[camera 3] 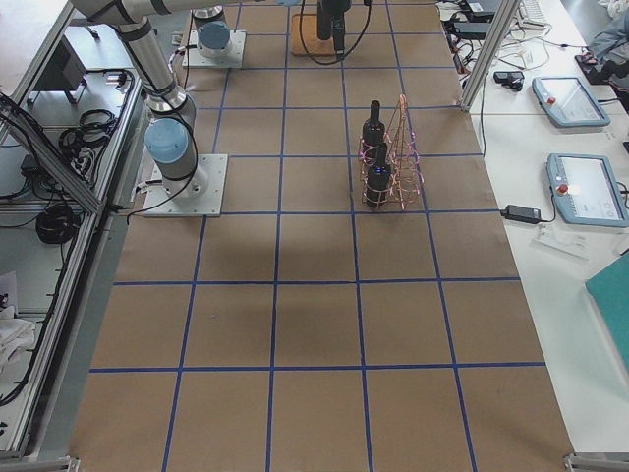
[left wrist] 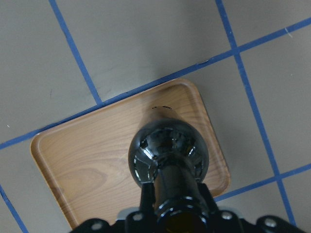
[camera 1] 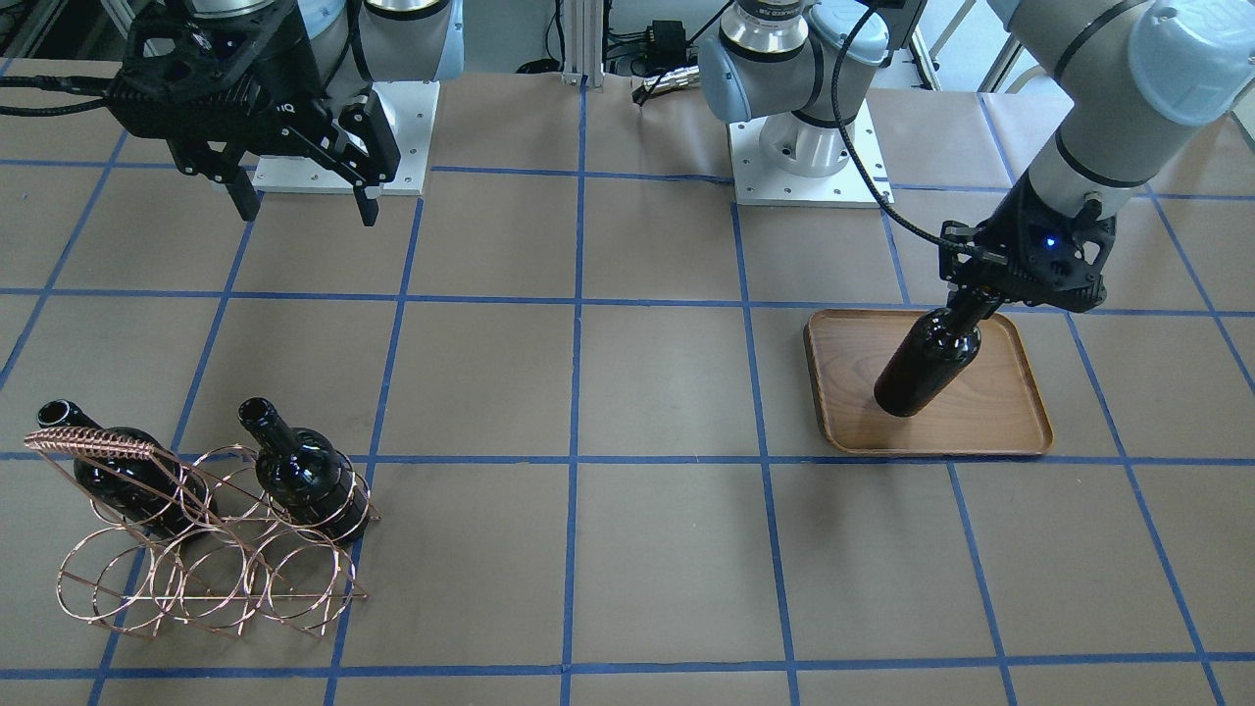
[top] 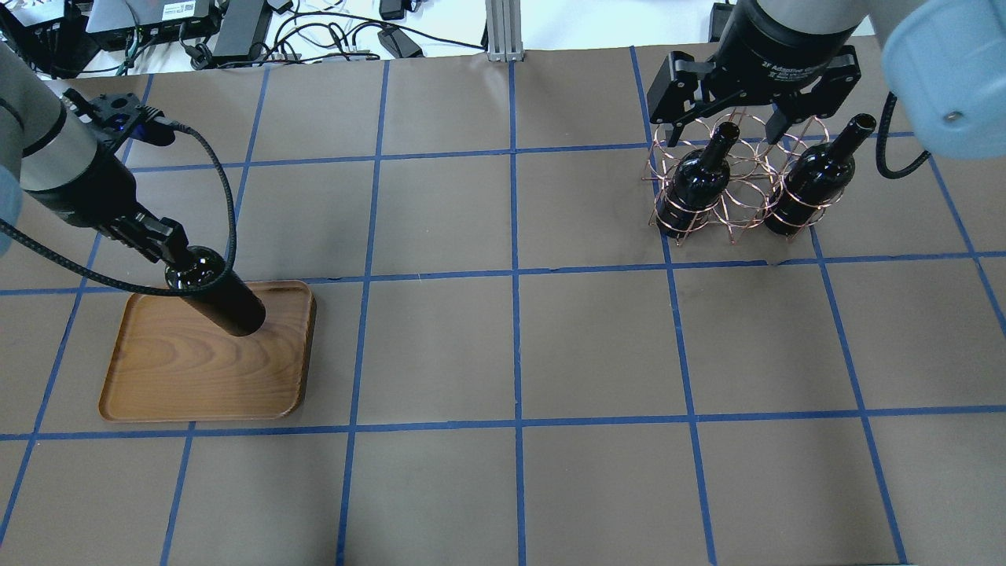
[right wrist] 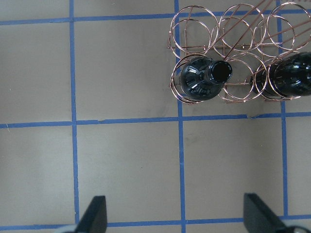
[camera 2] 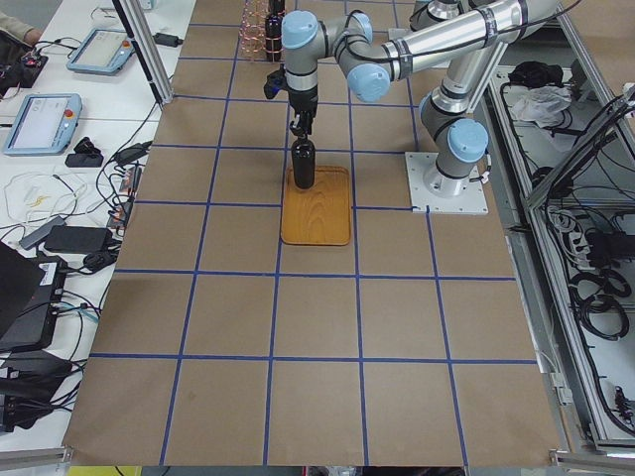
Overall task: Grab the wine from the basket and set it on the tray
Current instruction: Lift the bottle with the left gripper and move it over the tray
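The left end effector [camera 1: 969, 302] is pinching the neck of 1 wine bottle [camera 1: 927, 365] and holds it upright over the tray [camera 1: 995, 417]. The bottle's base sits over the tray's half nearer the basket, inside the rim. The pictures do not show whether the base touches the wood or hangs just above it. In the left wrist view the bottle's shoulder fills the middle, with the tray's grain around it.

The right end effector [camera 1: 306, 209] has its 2 fingers spread wide and grips nothing. It hangs high above the desk near the basket [camera 1: 206, 574], apart from it.

The basket stands well apart from the tray, at the robot's right end of the desk. 2 more bottles [camera 1: 306, 478] [camera 1: 116, 473] sit in its rings, necks pointing straight up. An empty ring lies between them.
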Robot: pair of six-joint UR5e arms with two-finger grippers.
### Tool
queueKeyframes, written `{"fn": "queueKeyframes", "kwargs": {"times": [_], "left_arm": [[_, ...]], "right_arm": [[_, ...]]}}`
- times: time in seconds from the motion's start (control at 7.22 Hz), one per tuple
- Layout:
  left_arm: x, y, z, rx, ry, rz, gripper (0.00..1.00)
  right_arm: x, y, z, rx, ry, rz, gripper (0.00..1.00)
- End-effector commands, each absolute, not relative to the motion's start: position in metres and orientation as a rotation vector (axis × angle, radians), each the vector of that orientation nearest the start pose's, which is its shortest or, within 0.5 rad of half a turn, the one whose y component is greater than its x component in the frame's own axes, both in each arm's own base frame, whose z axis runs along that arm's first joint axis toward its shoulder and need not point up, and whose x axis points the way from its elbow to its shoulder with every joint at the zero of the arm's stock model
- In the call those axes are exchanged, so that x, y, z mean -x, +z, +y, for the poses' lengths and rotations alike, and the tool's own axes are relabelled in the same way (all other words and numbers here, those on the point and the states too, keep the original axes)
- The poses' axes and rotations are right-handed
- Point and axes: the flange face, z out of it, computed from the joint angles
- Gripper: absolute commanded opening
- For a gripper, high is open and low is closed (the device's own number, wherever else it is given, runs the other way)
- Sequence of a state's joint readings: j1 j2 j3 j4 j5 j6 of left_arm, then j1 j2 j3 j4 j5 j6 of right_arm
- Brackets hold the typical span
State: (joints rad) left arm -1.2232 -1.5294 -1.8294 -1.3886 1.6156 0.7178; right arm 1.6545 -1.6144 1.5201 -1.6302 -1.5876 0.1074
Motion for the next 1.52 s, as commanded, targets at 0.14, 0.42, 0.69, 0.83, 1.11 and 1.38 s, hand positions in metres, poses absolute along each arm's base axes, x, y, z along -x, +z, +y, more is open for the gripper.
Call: {"fn": "queueKeyframes", "kwargs": {"times": [0.14,0.42,0.69,0.83,1.11,1.38], "left_arm": [[-0.095,0.384,-0.461,-0.474,0.125,3.112,0.0],[-0.099,0.383,-0.46,-0.469,0.129,3.115,0.0],[-0.1,0.38,-0.461,-0.463,0.143,3.116,0.0],[-0.1,0.381,-0.461,-0.45,0.137,3.117,0.0],[-0.099,0.379,-0.463,-0.449,0.137,3.126,0.3],[-0.093,0.387,-0.459,-0.398,0.159,3.137,1.0]], "right_arm": [[-0.172,0.541,-0.473,-0.038,-0.243,3.136,1.0],[-0.172,0.539,-0.474,-0.036,-0.239,3.141,1.0],[-0.172,0.54,-0.474,-0.034,-0.241,3.141,1.0],[-0.172,0.539,-0.474,-0.034,-0.239,3.14,1.0],[-0.172,0.539,-0.474,-0.033,-0.238,3.135,1.0],[-0.172,0.539,-0.474,-0.035,-0.239,3.132,1.0]]}}
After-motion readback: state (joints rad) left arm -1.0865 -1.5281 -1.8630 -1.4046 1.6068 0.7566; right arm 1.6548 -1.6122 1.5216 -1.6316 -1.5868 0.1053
